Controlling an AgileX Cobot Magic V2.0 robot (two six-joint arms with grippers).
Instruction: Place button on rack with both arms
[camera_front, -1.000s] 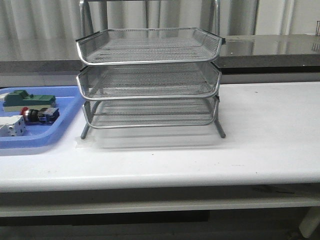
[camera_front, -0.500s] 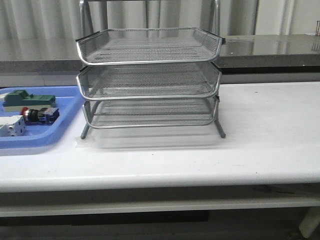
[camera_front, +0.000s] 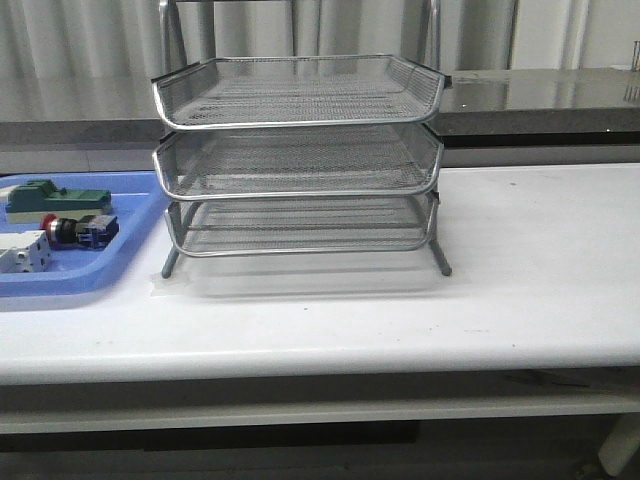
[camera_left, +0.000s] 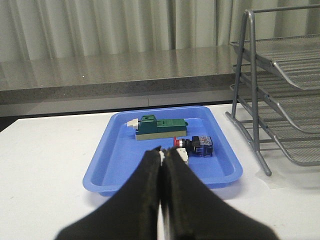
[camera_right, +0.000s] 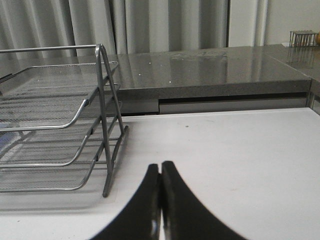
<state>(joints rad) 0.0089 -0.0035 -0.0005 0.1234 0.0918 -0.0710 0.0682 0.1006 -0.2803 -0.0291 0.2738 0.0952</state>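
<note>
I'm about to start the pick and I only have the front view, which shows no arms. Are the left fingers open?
Observer: No. The left gripper is shut, with nothing between its fingers.
Operator: Is it near the button?
Observer: It faces the tray. The button lies in it beyond the fingertips, untouched.
Operator: And the right one?
Observer: The right gripper is also shut and empty, over the table beside the rack.
</note>
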